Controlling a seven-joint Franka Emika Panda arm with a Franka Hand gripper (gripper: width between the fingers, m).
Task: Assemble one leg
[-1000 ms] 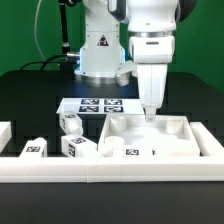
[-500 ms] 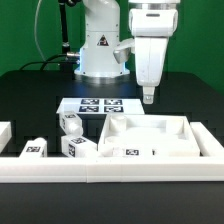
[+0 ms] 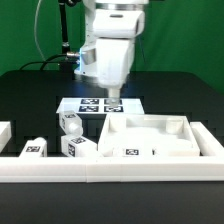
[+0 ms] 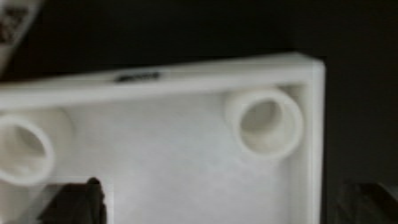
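Several small white legs with black-and-white tags lie at the front on the exterior view's left: one [image 3: 70,123] nearest the marker board, one [image 3: 76,146] in front of it, one [image 3: 33,149] further left. My gripper [image 3: 113,97] hangs above the tray-shaped panel's back edge, apart from the legs. In the wrist view the gripper [image 4: 231,205] is open and empty, its dark fingertips [image 4: 80,200] wide apart. Below it lies the large white tray-shaped panel [image 4: 160,130] with two round holes. The panel [image 3: 150,128] sits at the exterior view's right.
A long white rail [image 3: 110,171] runs along the table's front edge. Another white block [image 3: 112,147] stands against the panel's near left corner. The robot base [image 3: 100,60] stands at the back centre.
My gripper has risen out of the tray-shaped panel and moved toward the exterior view's left, ending above the panel's back edge. The parts have not moved.
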